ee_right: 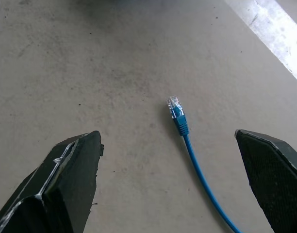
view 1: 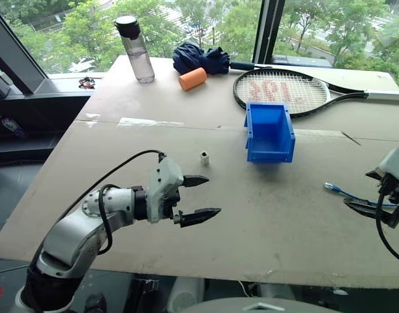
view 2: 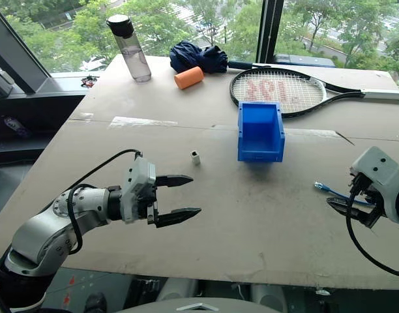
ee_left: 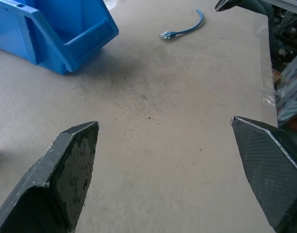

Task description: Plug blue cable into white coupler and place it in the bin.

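The blue cable (ee_right: 188,140) lies on the table at the right, its clear plug (ee_right: 173,103) pointing toward the table's middle. My right gripper (ee_right: 166,133) hovers open over it, one finger on each side of the plug end and apart from it. The white coupler (view 1: 204,156) stands alone on the table, left of the bin (view 1: 271,154), which is blue, open-topped and empty. My left gripper (view 1: 212,195) is open with nothing between its fingers; it points right, just in front of the coupler and short of it. In the left wrist view the bin (ee_left: 85,36) and cable (ee_left: 185,31) lie ahead.
A tennis racket (view 1: 281,91) lies behind the bin. Farther back stand a water bottle (view 1: 137,49), an orange roll (view 1: 192,78) and a dark blue folded umbrella (view 1: 199,57). The table runs on past the cable to the right.
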Robot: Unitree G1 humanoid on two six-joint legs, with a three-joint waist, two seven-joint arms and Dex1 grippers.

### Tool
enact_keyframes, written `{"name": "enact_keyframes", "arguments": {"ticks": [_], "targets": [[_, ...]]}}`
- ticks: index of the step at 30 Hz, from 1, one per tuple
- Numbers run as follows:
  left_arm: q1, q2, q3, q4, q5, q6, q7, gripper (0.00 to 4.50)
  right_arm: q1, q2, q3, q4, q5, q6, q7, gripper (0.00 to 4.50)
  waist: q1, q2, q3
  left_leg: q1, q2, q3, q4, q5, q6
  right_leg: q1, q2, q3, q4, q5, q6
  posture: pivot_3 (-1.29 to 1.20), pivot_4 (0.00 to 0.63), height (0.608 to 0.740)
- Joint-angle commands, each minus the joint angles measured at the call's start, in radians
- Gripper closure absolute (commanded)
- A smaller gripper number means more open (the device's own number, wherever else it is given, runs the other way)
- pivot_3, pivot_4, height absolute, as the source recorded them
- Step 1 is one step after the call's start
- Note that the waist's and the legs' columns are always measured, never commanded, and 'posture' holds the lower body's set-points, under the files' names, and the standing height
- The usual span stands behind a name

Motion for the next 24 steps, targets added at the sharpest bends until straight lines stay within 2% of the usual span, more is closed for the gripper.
{"name": "enact_keyframes", "arguments": {"ticks": [1,6,15,18,22,24], "targets": [[-0.04,-0.006,-0.014,-0.072,-0.01,-0.004,0.0,0.07,-0.142,-0.006,0.198,0.107,-0.041,0.012,0.027,0.0,-0.001,0.0,0.001,0.0,0.0,0.0,0.0,0.0,0.0,0.0,0.0,0.0,0.0,0.0,0.0,0.0,0.15,0.74],[-0.068,-0.001,-0.021,-0.086,0.0,0.012,0.018,0.07,-0.324,0.042,0.427,0.291,-0.142,-0.049,0.101,0.0,-0.001,0.001,0.001,0.0,0.0,0.0,0.001,0.0,0.001,0.0,0.0,0.0,0.0,0.0,0.0,0.0,0.15,0.74],[-0.087,0.01,-0.022,-0.072,0.01,0.003,-0.004,0.07,-0.596,0.162,0.69,0.589,-0.367,-0.188,0.221,0.0,-0.012,0.002,0.002,0.001,0.0,-0.001,0.002,0.0,0.001,0.001,0.001,0.0,0.002,0.0,0.001,0.0,0.15,0.74],[-0.072,0.014,-0.008,-0.07,-0.002,-0.014,-0.031,0.0,-0.641,0.192,0.745,0.677,-0.436,-0.229,0.257,0.81,-0.014,0.002,0.002,0.001,0.0,-0.001,0.002,0.0,0.001,0.001,0.001,0.0,0.002,0.001,0.002,0.0,0.15,0.74],[-0.059,0.003,-0.007,-0.058,0.001,-0.039,-0.054,0.0,-0.64,0.191,0.739,0.676,-0.457,-0.239,0.295,2.52,-0.017,0.001,0.001,0.002,0.0,-0.001,0.003,0.0,0.001,0.003,0.001,0.0,0.002,0.001,0.002,0.0,0.15,0.74],[-0.055,-0.007,-0.009,-0.054,0.001,-0.045,-0.055,0.0,-0.625,0.184,0.728,0.627,-0.465,-0.247,0.297,3.59,-0.016,0.001,0.001,0.001,0.0,-0.002,0.005,0.0,0.001,0.003,0.001,-0.001,0.002,0.001,0.001,0.0,0.15,0.74]]}}
